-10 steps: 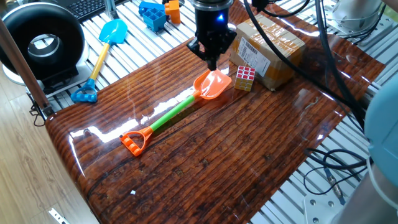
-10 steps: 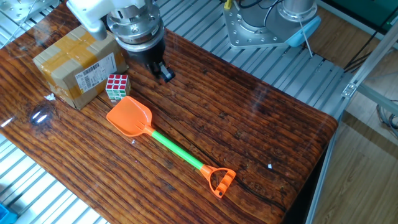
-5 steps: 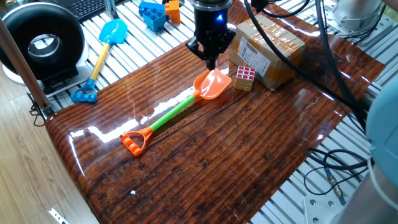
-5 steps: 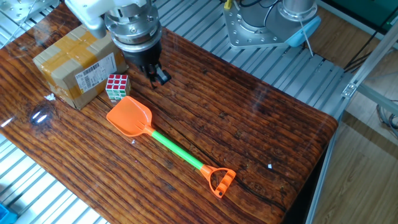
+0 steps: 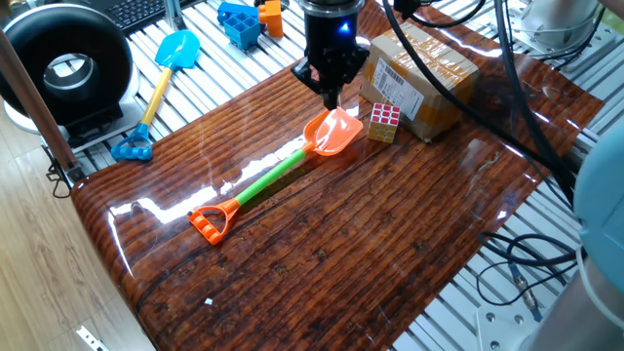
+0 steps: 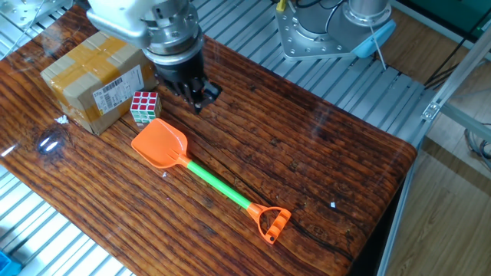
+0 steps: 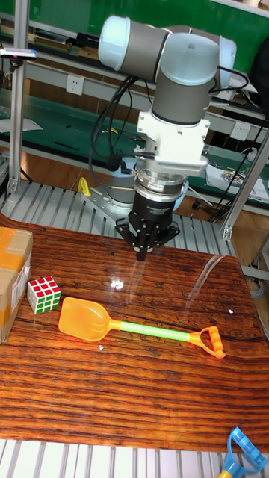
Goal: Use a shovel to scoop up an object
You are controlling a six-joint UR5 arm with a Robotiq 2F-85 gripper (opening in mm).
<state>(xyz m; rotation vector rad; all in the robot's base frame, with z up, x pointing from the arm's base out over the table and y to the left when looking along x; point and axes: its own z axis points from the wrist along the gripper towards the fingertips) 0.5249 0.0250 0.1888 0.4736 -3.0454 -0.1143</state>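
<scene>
The shovel lies flat on the wooden table, its orange blade point(image 5: 333, 134) point(image 6: 159, 143) point(image 7: 86, 319) pointing at the object. Its green shaft point(image 6: 219, 186) runs to the orange D-handle point(image 5: 210, 222) point(image 7: 211, 341). The object, a small Rubik's cube point(image 5: 382, 122) point(image 6: 144, 106) point(image 7: 45, 294), stands just off the blade's tip, against the cardboard box. My gripper point(image 5: 330, 98) point(image 6: 201, 97) point(image 7: 141, 253) hangs above the table just beyond the blade, pointing down. Its fingers meet at a point and hold nothing.
A brown cardboard box point(image 5: 424, 78) point(image 6: 96, 80) sits right behind the cube. A blue shovel with a yellow shaft point(image 5: 161, 83) and blue blocks point(image 5: 239, 21) lie on the metal rails off the table's far side, near a black round device point(image 5: 63, 68).
My gripper has shifted slightly, staying over the same spot. The shovel and the cube have not moved.
</scene>
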